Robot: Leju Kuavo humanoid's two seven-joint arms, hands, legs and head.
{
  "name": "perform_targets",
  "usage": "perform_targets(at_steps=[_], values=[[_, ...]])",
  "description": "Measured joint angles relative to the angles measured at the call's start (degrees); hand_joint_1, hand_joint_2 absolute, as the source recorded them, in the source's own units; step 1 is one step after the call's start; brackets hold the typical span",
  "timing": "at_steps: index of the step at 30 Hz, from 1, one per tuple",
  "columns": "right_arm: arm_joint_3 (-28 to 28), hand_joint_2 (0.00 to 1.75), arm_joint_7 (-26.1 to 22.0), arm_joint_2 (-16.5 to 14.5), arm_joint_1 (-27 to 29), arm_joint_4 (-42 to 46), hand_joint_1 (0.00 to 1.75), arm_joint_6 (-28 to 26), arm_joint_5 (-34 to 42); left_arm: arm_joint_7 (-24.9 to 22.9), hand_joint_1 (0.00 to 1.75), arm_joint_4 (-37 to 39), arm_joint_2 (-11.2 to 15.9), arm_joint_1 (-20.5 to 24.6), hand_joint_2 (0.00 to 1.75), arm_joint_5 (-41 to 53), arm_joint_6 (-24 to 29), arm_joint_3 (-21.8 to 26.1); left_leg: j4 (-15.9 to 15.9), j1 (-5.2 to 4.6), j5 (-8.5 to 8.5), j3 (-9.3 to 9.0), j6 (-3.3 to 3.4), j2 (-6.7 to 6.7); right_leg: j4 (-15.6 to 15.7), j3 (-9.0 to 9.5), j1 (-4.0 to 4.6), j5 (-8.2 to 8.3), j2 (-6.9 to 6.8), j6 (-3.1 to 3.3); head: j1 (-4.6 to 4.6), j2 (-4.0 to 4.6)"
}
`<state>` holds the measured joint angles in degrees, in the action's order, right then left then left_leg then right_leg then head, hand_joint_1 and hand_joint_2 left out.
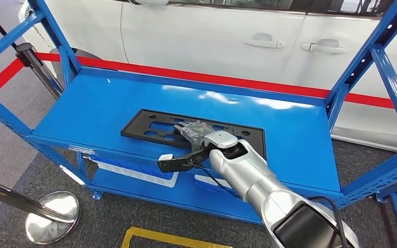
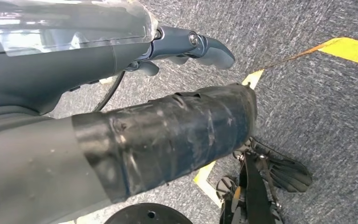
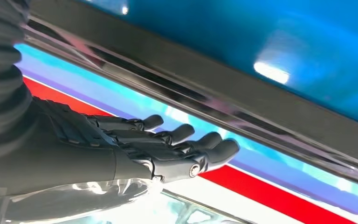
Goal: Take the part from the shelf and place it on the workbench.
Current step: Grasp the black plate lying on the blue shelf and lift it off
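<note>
A: Our right hand (image 1: 194,132), fingers spread and holding nothing, hovers over the part (image 1: 150,129) lying flat on the shelf (image 1: 98,103).

B: Looks like thin, light plastic (probably flexes), so we'd grip the near long edge.

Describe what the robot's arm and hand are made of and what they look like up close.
The right arm is smooth silver casing with black joint sections, and a thin black cable runs along it. The right hand has dark grey jointed fingers with rounded tips, small metal screws at the knuckles, and clear plastic wrap over it. The left hand is also dark grey, with black tape wound around one thick part.
</note>
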<state>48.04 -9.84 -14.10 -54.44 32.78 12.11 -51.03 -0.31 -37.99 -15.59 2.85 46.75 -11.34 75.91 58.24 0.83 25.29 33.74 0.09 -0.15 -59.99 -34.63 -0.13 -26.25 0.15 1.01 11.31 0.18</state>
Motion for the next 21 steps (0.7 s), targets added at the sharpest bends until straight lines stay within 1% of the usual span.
perform_targets(at_steps=[1,2,3,4,5,6,7,8,9,10,11,12,13,14,15,16,21], values=[[0.02,1.75,0.0,-0.03,-0.04,-0.01,0.0,-0.01,-0.01,0.01,0.0,0.0,-0.01,0.01,0.0,0.0,0.0,0.0,-0.13,0.05,-0.11,0.01,-0.32,0.0,0.12,-0.02,-0.03,0.17,0.05,0.3,0.01,0.0],[0.03,1.75,0.0,-0.06,-0.07,-0.02,0.44,-0.02,-0.03,0.06,0.0,0.0,-0.02,0.03,0.0,0.0,0.01,0.0,-0.02,0.15,0.02,0.08,-0.62,0.01,0.39,0.01,-0.11,0.38,0.05,0.64,0.01,0.0],[0.05,1.75,0.0,-0.11,-0.15,-0.02,0.87,-0.03,-0.08,0.19,0.0,0.0,-0.03,0.04,0.0,-0.01,0.05,0.0,0.73,0.22,0.65,0.44,-0.91,0.02,0.68,0.07,-0.22,0.61,0.02,1.02,0.01,0.0],[0.09,1.75,0.0,-0.18,-0.24,-0.02,1.31,-0.04,-0.16,0.39,0.0,0.0,-0.03,0.06,0.0,-0.01,0.09,0.0,2.57,0.27,1.91,1.26,-1.14,0.02,0.96,0.11,-0.36,0.82,-0.03,1.36,0.01,0.0],[0.16,1.75,0.01,-0.24,-0.31,-0.02,1.75,-0.05,-0.26,0.65,0.0,0.01,-0.03,0.06,0.0,-0.02,0.14,0.0,5.64,0.34,3.72,2.66,-1.34,0.02,1.09,0.11,-0.38,0.95,-0.09,1.57,0.01,0.0],[0.25,1.75,0.02,-0.27,-0.34,-0.02,1.75,-0.05,-0.36,0.95,0.0,0.02,-0.03,0.06,0.0,-0.03,0.17,0.0,9.46,0.37,5.66,4.38,-1.56,0.02,1.11,0.03,-0.33,0.99,-0.15,1.75,0.01,0.0],[0.36,1.75,0.05,-0.28,-0.32,-0.02,1.74,-0.05,-0.45,1.21,0.0,0.04,-0.04,0.06,0.0,-0.04,0.17,0.0,13.03,0.44,7.09,5.99,-1.8,0.02,1.08,-0.06,-0.26,0.99,-0.2,1.87,0.01,0.0],[0.46,1.75,0.09,-0.28,-0.28,-0.03,1.73,-0.05,-0.54,1.46,0.0,0.06,-0.04,0.05,0.0,-0.04,0.16,0.0,15.27,0.52,7.64,6.97,-2.07,0.03,1.03,-0.12,-0.21,0.98,-0.23,1.96,0.01,0.0],[0.54,1.75,0.19,-0.28,-0.27,-0.03,1.72,-0.07,-0.7,1.66,0.0,0.08,-0.05,0.04,0.0,-0.04,0.12,0.01,15.41,0.65,7.11,6.91,-2.36,0.03,0.96,-0.17,-0.2,0.97,-0.24,2.04,0.01,0.0],[0.6,1.75,0.28,-0.28,-0.29,-0.04,1.71,-0.1,-0.89,1.81,0.0,0.08,-0.06,0.04,0.0,-0.04,0.04,0.01,13.16,0.85,5.57,5.68,-2.68,0.05,0.81,-0.2,-0.24,0.94,-0.21,2.03,0.01,0.0],[0.62,1.75,0.37,-0.28,-0.35,-0.04,1.71,-0.15,-1.08,1.91,0.0,0.08,-0.08,0.06,0.0,-0.04,-0.07,0.01,9.3,1.12,3.56,3.62,-3.02,0.08,0.55,-0.24,-0.31,0.84,-0.18,1.97,0.01,0.0],[0.65,1.75,0.45,-0.27,-0.46,-0.03,1.7,-0.22,-1.26,1.97,0.0,0.07,-0.19,0.09,0.0,-0.04,-0.2,0.01,5.27,1.25,2.29,1.49,-3.39,0.06,0.19,-0.39,-0.25,0.68,-0.13,1.85,0.01,0.0],[0.67,1.75,0.48,-0.25,-0.58,-0.03,1.7,-0.3,-1.4,2.02,0.0,0.06,-0.32,0.13,0.0,-0.04,-0.31,0.0,2.13,1.36,1.25,-0.1,-3.25,-0.03,-0.2,-0.57,-0.15,0.51,-0.06,1.72,-0.02,0.0],[0.69,1.75,0.5,-0.21,-0.71,-0.02,1.69,-0.42,-1.5,2.07,0.0,0.06,-0.45,0.17,0.0,-0.04,-0.38,0.0,0.42,1.33,1.01,-0.93,-3.02,-0.12,-0.47,-0.76,0.02,0.39,0.01,1.57,-0.04,0.0],[0.74,1.75,0.51,-0.16,-0.81,-0.01,1.68,-0.55,-1.6,2.15,0.0,0.06,-0.57,0.2,0.0,-0.04,-0.43,0.0,-0.04,1.18,1.24,-1.1,-2.68,-0.21,-0.61,-0.92,0.19,0.35,0.07,1.43,-0.06,0.0],[0.81,1.75,0.53,-0.1,-0.86,0.0,1.68,-0.66,-1.7,2.26,0.0,0.05,-0.6,0.22,0.0,-0.04,-0.47,0.0,-0.03,1.09,1.05,-1.01,-2.22,-0.25,-0.62,-0.96,0.2,0.39,0.12,1.34,-0.08,0.0],[1.08,1.75,0.51,0.16,-0.92,0.11,1.68,-0.81,-2.1,3.57,0.0,0.77,-0.43,0.32,0.0,0.02,-0.14,0.0,0.04,0.69,1.09,-0.99,-2.0,-0.23,-0.29,-0.86,-0.07,0.64,0.18,0.89,-0.08,0.0]])
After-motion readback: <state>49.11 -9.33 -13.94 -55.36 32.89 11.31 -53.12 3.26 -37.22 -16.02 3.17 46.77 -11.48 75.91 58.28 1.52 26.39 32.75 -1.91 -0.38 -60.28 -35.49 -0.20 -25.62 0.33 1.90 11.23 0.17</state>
